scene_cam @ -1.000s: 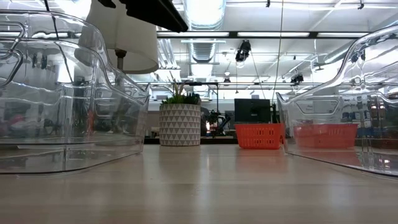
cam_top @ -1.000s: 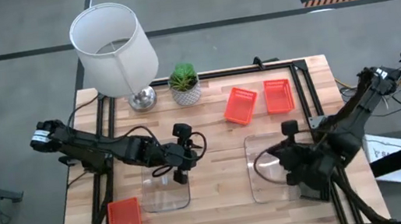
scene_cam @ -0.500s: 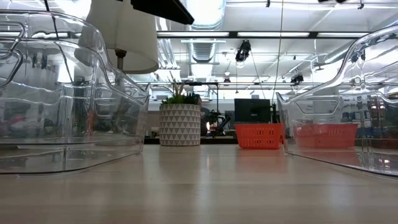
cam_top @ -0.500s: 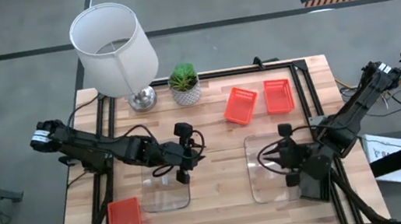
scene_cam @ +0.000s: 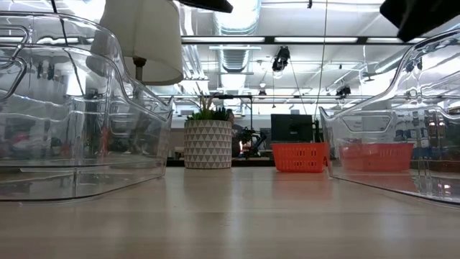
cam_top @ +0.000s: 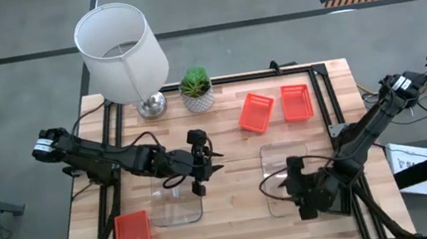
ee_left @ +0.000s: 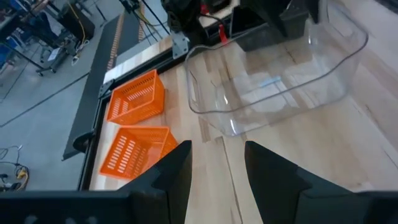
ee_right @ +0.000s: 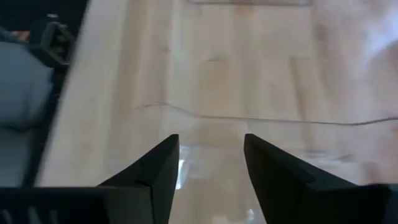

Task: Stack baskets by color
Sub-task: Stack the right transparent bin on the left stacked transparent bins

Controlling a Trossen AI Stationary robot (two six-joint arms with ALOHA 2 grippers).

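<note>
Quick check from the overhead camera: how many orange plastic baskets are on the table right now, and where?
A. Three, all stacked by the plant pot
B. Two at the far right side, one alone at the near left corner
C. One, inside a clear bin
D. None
B: the high view shows two orange plastic baskets side by side, and, at the far right, and a third orange basket alone at the near left corner.

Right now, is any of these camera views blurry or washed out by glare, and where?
Low view: ceiling lights blow out the top, and reflections streak the near clear baskets. Right wrist view: soft throughout, the clear basket's rim only a faint line beyond the right gripper. Left wrist view: sharp on the orange baskets. High view: evenly lit.
</note>
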